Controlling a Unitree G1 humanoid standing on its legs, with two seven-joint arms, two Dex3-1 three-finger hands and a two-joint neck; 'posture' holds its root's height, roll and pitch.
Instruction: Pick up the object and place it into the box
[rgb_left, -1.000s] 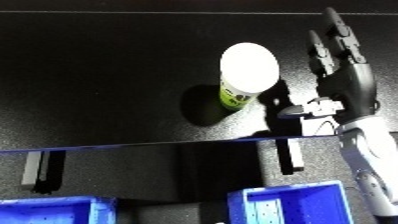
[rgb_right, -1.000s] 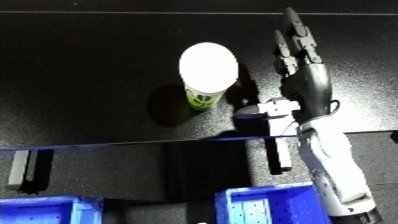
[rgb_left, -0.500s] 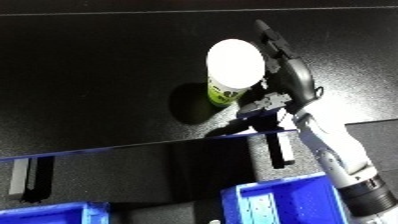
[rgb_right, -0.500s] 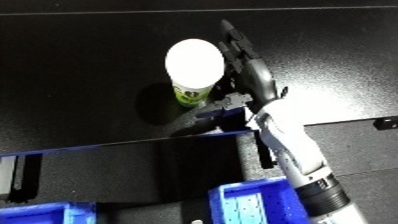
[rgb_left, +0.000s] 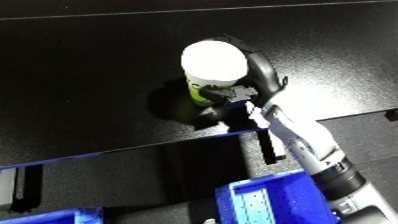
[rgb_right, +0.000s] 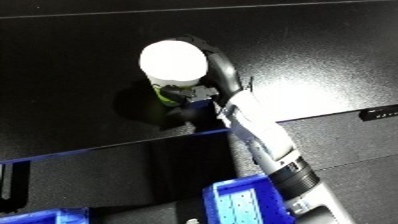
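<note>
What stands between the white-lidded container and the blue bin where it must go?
Nothing visible blocks the way. The white-lidded container stands on the black table, with the right hand curled round it. The blue bin lies below the table's near edge, its opening in plain view.

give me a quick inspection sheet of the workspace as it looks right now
Surface: black table, bare apart from the one container; a strong light throws its shadow to the left.
Job's things: white-lidded container with a green and white label stands upright on the table. Blue bin sits below the table's near edge; a second blue bin shows at the lower left corner.
Clutter: nothing seen.
Hands: right hand wraps round the container's right side, fingers curled behind it and thumb in front. Left hand not in view.
Cables: nothing seen.
Surroundings: black brackets hang from the table's front edge; everything else is dark.
</note>
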